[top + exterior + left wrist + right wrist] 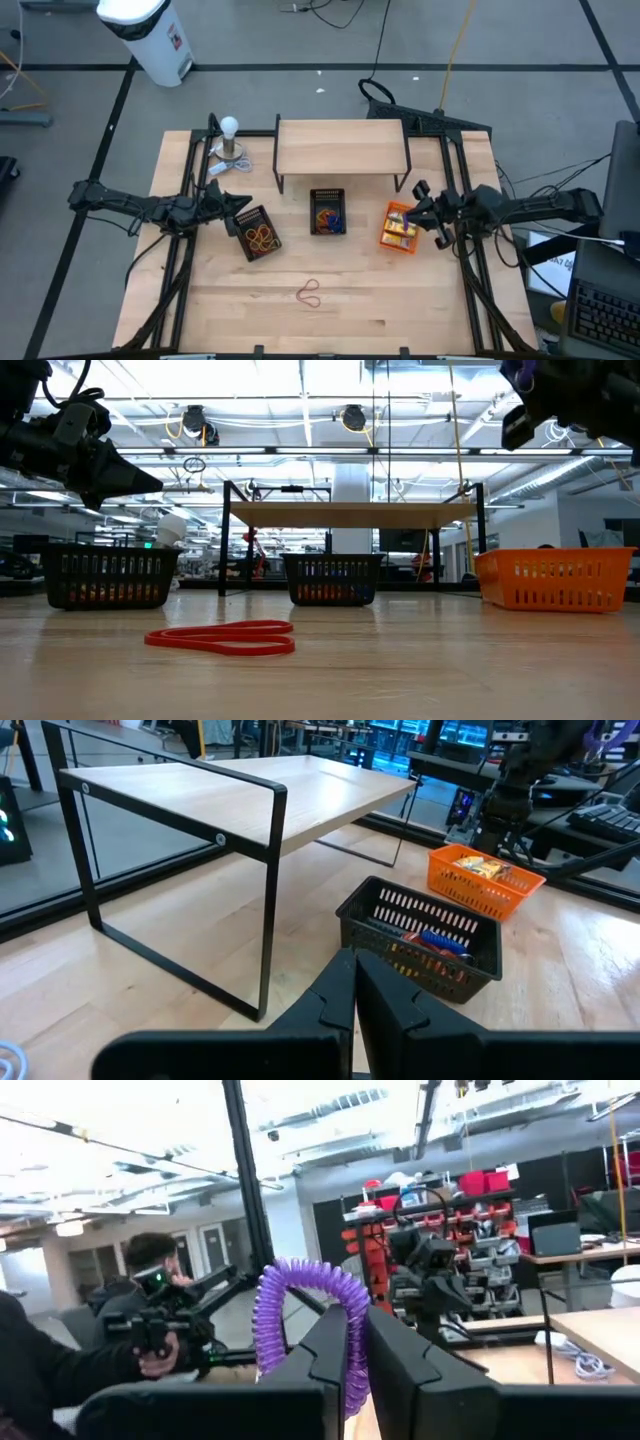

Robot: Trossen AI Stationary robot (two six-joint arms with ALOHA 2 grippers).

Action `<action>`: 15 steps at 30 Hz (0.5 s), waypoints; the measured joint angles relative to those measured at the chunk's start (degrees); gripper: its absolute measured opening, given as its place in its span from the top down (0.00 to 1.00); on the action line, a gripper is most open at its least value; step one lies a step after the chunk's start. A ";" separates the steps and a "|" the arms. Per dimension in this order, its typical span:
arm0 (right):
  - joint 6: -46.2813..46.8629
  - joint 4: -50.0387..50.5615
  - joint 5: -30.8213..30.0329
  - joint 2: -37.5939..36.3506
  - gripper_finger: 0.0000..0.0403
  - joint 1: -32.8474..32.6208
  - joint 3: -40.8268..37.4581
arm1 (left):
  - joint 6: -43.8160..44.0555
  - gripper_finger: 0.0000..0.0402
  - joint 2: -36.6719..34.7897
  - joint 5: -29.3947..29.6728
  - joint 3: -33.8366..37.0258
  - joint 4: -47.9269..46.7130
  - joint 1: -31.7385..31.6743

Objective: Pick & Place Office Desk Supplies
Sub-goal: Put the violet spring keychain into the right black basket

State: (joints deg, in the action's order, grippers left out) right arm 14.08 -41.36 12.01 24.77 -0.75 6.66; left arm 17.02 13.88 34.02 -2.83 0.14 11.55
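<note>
One thin red rubber band (309,293) lies loose on the bare wooden table (420,300), well forward of the bins. Left gripper (238,204) and right gripper (420,205) hover raised, the right holding a purple coil, the left with fingers pressed together, empty, likely between picks.

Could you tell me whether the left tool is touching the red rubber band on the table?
Apart. The high view shows the left tool beside the black bin, well away from the red rubber band.

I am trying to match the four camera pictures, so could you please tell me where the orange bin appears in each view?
High view: orange bin right of centre, beside the right gripper.
Low view: far right.
Left wrist view: upper right.
Right wrist view: not in it.
Shared landmark: the wooden shelf behind the bins.
</note>
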 joint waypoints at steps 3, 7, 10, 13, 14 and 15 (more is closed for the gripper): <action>-1.11 -0.02 0.04 -0.02 0.96 -0.02 -0.49 | 0.02 0.98 0.00 0.00 0.00 0.02 -0.02; -3.10 -0.03 -1.08 -0.02 0.96 -0.02 -1.24 | 0.43 0.98 0.00 0.00 0.00 0.02 -0.01; -3.70 -0.40 -1.69 -0.02 0.96 0.09 -1.88 | 0.96 0.98 -0.01 0.01 0.00 0.00 -0.01; -4.06 -0.48 -1.68 -0.04 0.96 0.09 -2.29 | 0.98 0.98 -0.01 0.02 0.00 -0.02 0.00; -4.20 -0.48 -1.69 -0.04 0.96 0.09 -2.40 | 0.98 0.98 -0.01 0.10 0.00 -0.01 -0.02; -4.29 -0.46 -1.69 -0.03 0.96 0.09 -2.49 | 1.00 0.98 -0.01 0.28 0.00 -0.02 0.00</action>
State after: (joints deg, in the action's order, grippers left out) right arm 9.79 -41.82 10.33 24.74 -0.67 4.17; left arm 18.01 13.87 34.30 -2.83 0.12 11.55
